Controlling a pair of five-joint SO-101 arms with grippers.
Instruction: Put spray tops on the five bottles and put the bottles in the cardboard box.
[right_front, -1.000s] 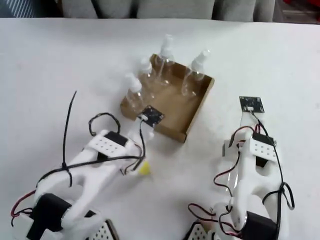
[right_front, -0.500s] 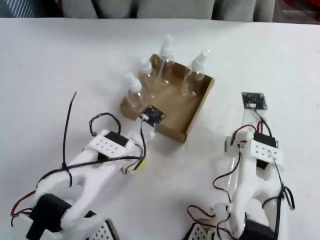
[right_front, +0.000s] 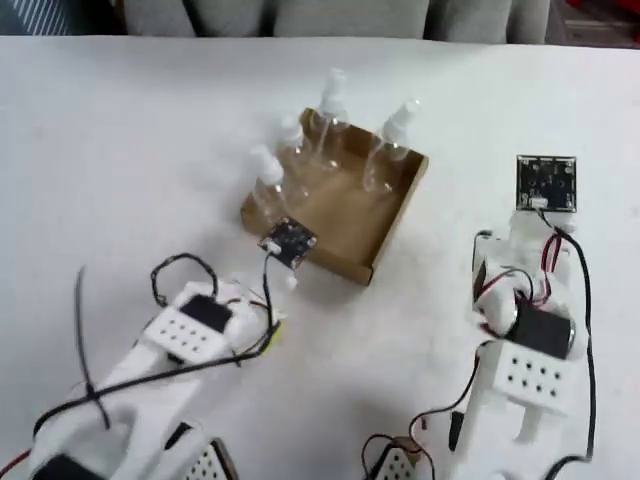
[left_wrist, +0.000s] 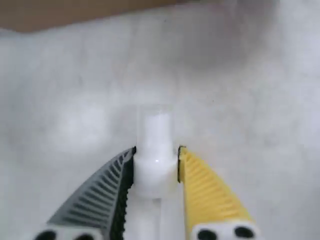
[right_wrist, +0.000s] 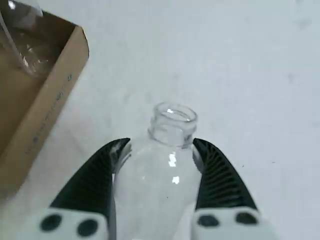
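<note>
A clear bottle without a top is clamped between my right gripper's black fingers, its open neck pointing away from the camera. My left gripper is shut on a white spray top, one finger grey and one yellow. The cardboard box lies mid-table in the high view with several capped bottles inside. The left arm sits below the box's near-left corner. The right arm is right of the box.
White tabletop all around. The box's side wall lies close beside the held bottle in the right wrist view. Loose cables run along both arms. Grey chairs stand beyond the far table edge.
The right arm has lifted and swung back, its wrist camera board moving farther up the table. The left arm has pulled back toward the near-left, away from the box.
</note>
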